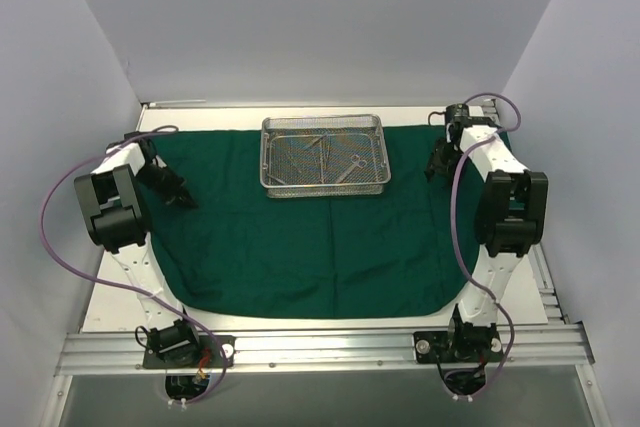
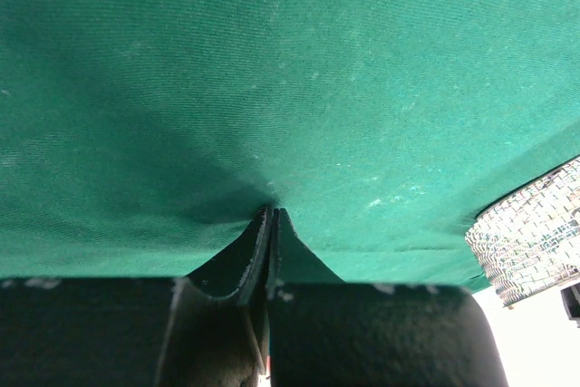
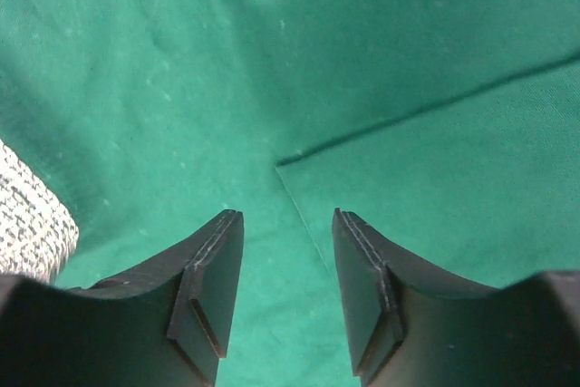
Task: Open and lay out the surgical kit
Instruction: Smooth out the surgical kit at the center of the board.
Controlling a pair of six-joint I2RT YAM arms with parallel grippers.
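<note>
Nearest us, the cloth (image 1: 320, 257) lies spread flat over the worktop (image 1: 120, 297), its near edge just ahead of the arm bases. Further in, the left end effector (image 1: 178, 194) sits at the cloth's left side. It is fully closed, and the fabric lies flat beneath the tips, with nothing pinched between them. The right end effector (image 1: 438, 165) hangs over the far right of the cloth, half open and holding nothing.

Farthest, the tray (image 1: 325, 190) rests on the cloth between the two, long axis left to right, with scissors (image 1: 352, 165) inside. We judge the right arm nearer to it, so the reach goes leftward from there.

Only the top view shows the instruments. The wrist views catch just a tray corner, but they show the left end effector closed on nothing and a fold line under the right arm's fingers (image 3: 217, 260).
</note>
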